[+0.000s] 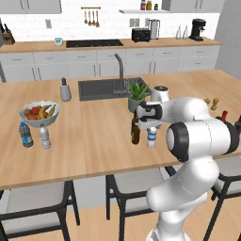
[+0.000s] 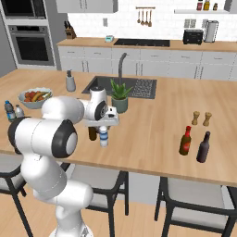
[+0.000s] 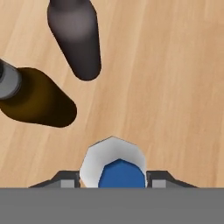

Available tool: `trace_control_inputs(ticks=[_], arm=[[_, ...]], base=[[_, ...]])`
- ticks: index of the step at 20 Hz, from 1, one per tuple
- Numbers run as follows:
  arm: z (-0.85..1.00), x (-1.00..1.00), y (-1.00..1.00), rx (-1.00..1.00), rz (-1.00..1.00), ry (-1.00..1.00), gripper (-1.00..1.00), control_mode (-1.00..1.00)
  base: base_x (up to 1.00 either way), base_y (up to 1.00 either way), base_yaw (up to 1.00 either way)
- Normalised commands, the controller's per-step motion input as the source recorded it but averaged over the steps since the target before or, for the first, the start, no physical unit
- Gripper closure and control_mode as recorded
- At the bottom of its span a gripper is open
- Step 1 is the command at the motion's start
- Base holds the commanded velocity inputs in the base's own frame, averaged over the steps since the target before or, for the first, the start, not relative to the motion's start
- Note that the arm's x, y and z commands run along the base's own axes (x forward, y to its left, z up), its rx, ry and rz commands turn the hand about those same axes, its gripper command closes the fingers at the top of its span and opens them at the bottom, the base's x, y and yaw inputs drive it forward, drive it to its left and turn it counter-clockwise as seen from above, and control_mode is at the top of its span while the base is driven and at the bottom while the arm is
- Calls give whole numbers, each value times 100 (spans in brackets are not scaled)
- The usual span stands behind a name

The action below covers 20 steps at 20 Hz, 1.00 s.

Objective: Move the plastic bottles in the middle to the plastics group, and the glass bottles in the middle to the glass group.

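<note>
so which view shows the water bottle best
The left base view: the water bottle stands in full profile under the hand, blue label visible. The right base view shows it about the same size, top hidden by the hand. The hand view looks straight down on it between the fingers.

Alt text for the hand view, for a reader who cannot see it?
Seen from above, the gripper straddles a water bottle with a blue cap, one finger on each side. Two dark glass bottles, one maroon and one amber, stand beyond on the wooden counter.

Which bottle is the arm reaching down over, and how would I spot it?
Find the potted plant beside the sink. In front of it on the wooden island stands the small water bottle. Its neighbours are taller, dark glass; it alone is white with a bright blue label.
</note>
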Motion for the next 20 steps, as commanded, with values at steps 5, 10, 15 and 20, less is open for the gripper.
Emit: trace_control_inputs(ticks=[5,10,15,20], arm=[[0,-30,0,0,0,-3,100,-100],[6,-45,0,0,0,-8,100,-100],[11,-67,0,0,0,-10,100,-100],[7,-65,30,0,0,-8,100,-100]], base=[[0,0,0],[0,0,0],[0,0,0],[0,0,0]])
